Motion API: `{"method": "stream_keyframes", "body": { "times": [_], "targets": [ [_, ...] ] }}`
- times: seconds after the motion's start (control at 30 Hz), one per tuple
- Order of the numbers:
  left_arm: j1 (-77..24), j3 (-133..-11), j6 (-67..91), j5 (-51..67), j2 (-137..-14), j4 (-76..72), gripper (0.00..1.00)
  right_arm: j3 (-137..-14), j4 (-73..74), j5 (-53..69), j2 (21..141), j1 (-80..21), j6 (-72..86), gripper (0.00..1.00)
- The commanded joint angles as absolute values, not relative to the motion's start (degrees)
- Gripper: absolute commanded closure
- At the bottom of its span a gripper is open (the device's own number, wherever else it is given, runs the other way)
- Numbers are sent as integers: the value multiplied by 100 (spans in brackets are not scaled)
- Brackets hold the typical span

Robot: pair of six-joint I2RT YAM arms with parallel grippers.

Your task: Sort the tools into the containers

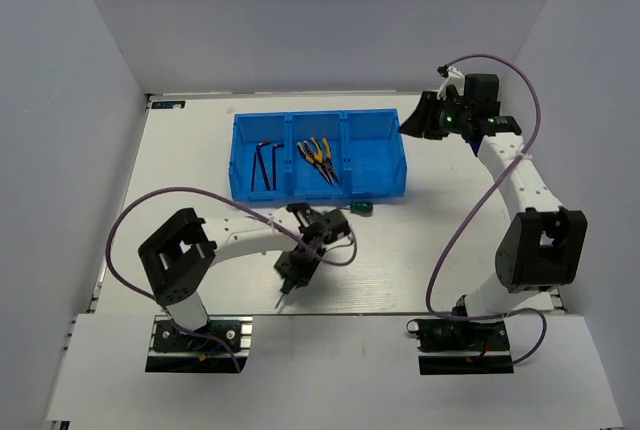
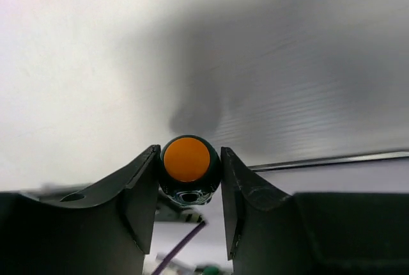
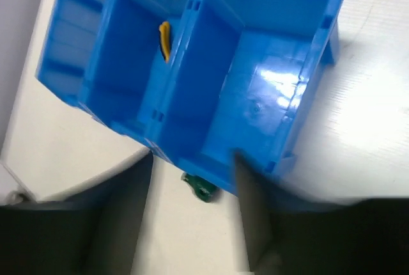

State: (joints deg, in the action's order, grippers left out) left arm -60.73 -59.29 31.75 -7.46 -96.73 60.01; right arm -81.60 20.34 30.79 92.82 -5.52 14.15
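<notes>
1. Gripping a stubby screwdriver (image 2: 186,158), the left gripper (image 1: 290,272) sits over the table (image 1: 200,170), in front of the blue tray (image 1: 320,193). Both fingers press the dark handle. The orange end cap faces the wrist camera, and the thin shaft points toward the near edge.
2. A second screwdriver (image 1: 360,208), green-handled, lies on the table just beside the tray's front wall, by the right compartment.
3. Tray contents: two dark hex keys (image 1: 262,165) in the left compartment and two yellow-handled pliers (image 1: 320,160) in the middle one. The right compartment's floor shows glare.
4. The right gripper (image 1: 418,120) hangs by the tray's right end, jaws partly open, gripping nothing.
5. Writing: a small dark strip (image 1: 170,105) sits at the table's far left corner. Any lettering on it is too small to read.
</notes>
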Motion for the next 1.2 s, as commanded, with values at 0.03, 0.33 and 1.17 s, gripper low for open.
{"method": "stream_keyframes", "body": {
  "times": [0.03,0.33,1.17],
  "targets": [
    [-6030,-7720,2998,-1037,-9492,5723,93,-7674,2549,3349,8510,-413,99,76],
    [-5547,-10290,2347,-2106,-10765,4334,98,-6250,2610,3103,7252,-62,-360,100],
    [-4843,-12621,1802,-2742,-12332,2936,15,-4209,2479,5713,6758,-149,-5062,23]
  ]
}}
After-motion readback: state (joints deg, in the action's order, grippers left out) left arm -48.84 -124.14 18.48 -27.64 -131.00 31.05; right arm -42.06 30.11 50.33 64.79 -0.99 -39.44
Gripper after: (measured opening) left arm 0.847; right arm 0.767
